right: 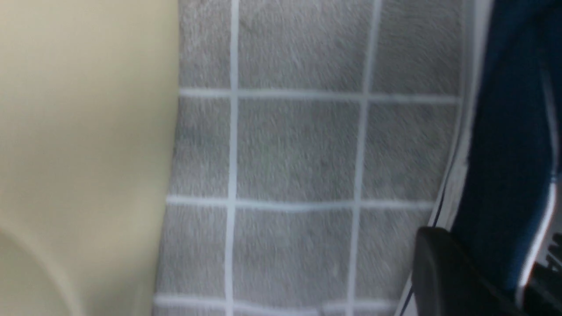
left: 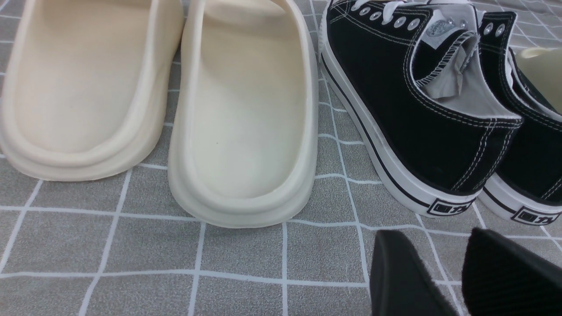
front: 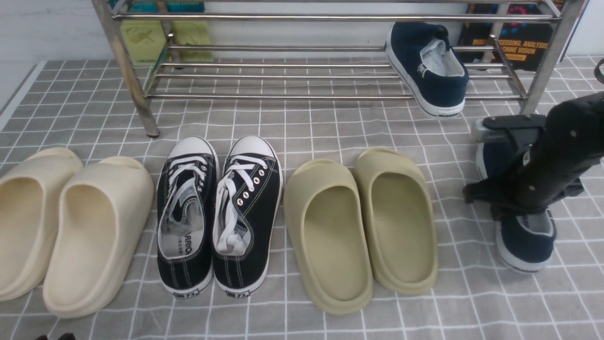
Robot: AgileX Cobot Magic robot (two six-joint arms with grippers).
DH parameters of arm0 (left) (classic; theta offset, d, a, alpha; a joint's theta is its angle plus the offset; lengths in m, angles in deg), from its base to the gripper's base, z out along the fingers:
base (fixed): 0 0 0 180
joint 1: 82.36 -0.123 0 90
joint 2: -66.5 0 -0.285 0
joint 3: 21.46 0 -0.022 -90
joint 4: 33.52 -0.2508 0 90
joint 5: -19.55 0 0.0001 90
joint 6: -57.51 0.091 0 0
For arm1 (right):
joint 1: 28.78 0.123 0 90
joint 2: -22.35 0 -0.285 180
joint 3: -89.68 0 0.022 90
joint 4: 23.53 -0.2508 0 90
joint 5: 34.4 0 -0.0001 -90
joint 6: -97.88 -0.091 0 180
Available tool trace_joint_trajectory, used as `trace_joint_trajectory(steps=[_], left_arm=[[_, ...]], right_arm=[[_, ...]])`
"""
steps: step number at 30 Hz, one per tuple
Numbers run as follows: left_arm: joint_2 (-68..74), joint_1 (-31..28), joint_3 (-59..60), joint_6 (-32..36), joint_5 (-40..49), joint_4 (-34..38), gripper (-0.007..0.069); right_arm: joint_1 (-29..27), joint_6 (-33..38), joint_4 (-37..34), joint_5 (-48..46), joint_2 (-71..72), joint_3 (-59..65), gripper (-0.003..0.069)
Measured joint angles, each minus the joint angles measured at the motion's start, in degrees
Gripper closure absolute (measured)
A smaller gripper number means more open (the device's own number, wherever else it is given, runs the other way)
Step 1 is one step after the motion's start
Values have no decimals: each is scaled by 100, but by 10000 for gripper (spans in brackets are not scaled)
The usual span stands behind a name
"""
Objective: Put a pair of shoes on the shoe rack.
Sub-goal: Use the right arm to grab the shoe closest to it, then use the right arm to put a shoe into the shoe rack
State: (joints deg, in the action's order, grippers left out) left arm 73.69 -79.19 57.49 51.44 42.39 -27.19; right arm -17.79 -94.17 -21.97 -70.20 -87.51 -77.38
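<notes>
One navy-blue shoe [front: 434, 71] lies tilted on the lower bars of the silver shoe rack [front: 283, 18], at its right end, heel towards me. The other navy shoe [front: 526, 241] stands on the checked cloth at the far right, partly hidden by my right arm. My right gripper [front: 512, 200] reaches down into it. In the right wrist view that gripper [right: 491, 239] is shut on the shoe's blue side wall [right: 505, 145], one finger outside by the white sole, one inside. My left gripper [left: 432, 235] hangs open and holds nothing, low over the cloth behind the black sneakers' heels.
On the cloth in front of the rack stand cream slides [front: 61, 226], black lace-up sneakers [front: 219, 212] and olive slides [front: 363, 226], in a row from left to right. Books [front: 514, 42] and green items [front: 160, 40] stand behind the rack. The rack's right front leg [front: 542, 71] is near my right arm.
</notes>
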Motion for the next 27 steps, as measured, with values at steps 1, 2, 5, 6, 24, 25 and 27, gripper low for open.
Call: trace_joint_trajectory(steps=[1, 2, 5, 6, 24, 25, 27], left_arm=[[0, 0, 0, 0, 0, 0, 386], [0, 0, 0, 0, 0, 0, 386], [0, 0, 0, 0, 0, 0, 386], [0, 0, 0, 0, 0, 0, 386], [0, 0, 0, 5, 0, 0, 386], [0, 0, 0, 5, 0, 0, 386], [0, 0, 0, 5, 0, 0, 386]], right_arm=[[0, 82, -33, -168, 124, 0, 634], [0, 91, -47, -194, 178, 0, 634], [71, 351, -237, -826, 558, -191, 634], [81, 394, -259, -932, 596, -300, 634], [195, 816, 52, -2759, -49, -2560, 634], [253, 891, 14, -2790, -49, -2566, 634], [383, 968, -71, -2838, -49, -2566, 634]])
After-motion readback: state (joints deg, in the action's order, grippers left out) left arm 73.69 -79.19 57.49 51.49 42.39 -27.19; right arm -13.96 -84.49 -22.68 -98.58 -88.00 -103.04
